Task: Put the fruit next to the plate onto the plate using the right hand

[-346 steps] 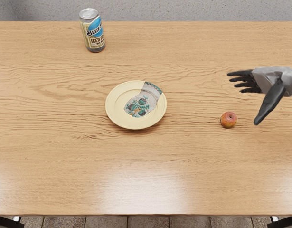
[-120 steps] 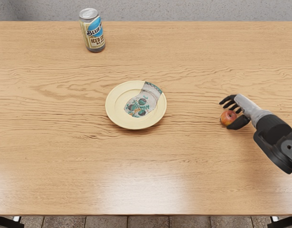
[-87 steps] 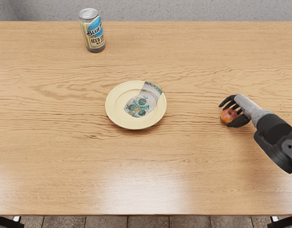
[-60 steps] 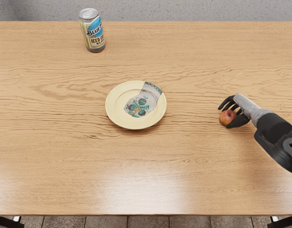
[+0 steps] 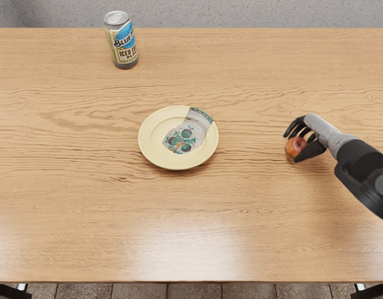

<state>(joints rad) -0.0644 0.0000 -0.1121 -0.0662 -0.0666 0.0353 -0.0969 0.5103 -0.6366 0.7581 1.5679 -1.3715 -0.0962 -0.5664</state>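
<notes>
Looking down at a slant on a broad wooden table [image 5: 79,187], light honey-brown, with long wavy grain lines from left to right. Nearly edge to edge across the view. Up top, beyond the far edge, just a narrow strip of grey, faintly mottled surface [image 5: 253,11], wall or floor, hard to say. Down below the near edge, a sliver of brownish floor tiles [image 5: 191,291] with pale joints, and dark table legs [image 5: 5,291] at both corners. Soft, even lighting, with a pale glossy sheen [image 5: 179,240] across the near half of the wood.

The right hand [image 5: 302,138] has slim black fingers [image 5: 293,128], a pale grey wrist [image 5: 325,132] and a bulky, rounded black forearm [image 5: 364,175].
</notes>
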